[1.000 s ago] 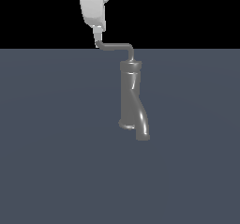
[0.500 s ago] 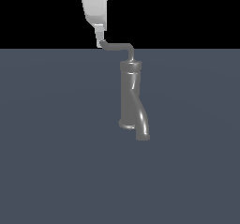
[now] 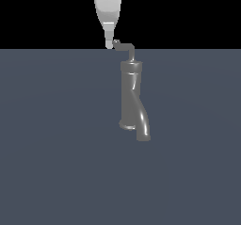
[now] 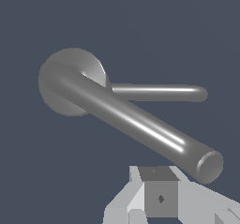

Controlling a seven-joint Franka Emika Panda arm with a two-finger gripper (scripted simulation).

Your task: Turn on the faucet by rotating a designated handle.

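Note:
The grey glossy faucet stands upright in the exterior view, with its curved spout turned down at the bottom. The thin bent handle rises from its top and hooks toward the exterior view's left. My gripper comes down from above with its jaws together, and its tip touches the side of the handle's hooked end without holding it. In the wrist view the handle looks large and close. It runs from the round faucet top to an end beside my gripper. A slimmer grey bar lies beyond it.
The faucet stands on a flat dark blue-grey surface that fills the lower part of the exterior view. Black background lies above it.
My gripper has moved toward the exterior view's right. The handle has swung with it and now looks shorter, its tip closer to the faucet body. The body has not moved.

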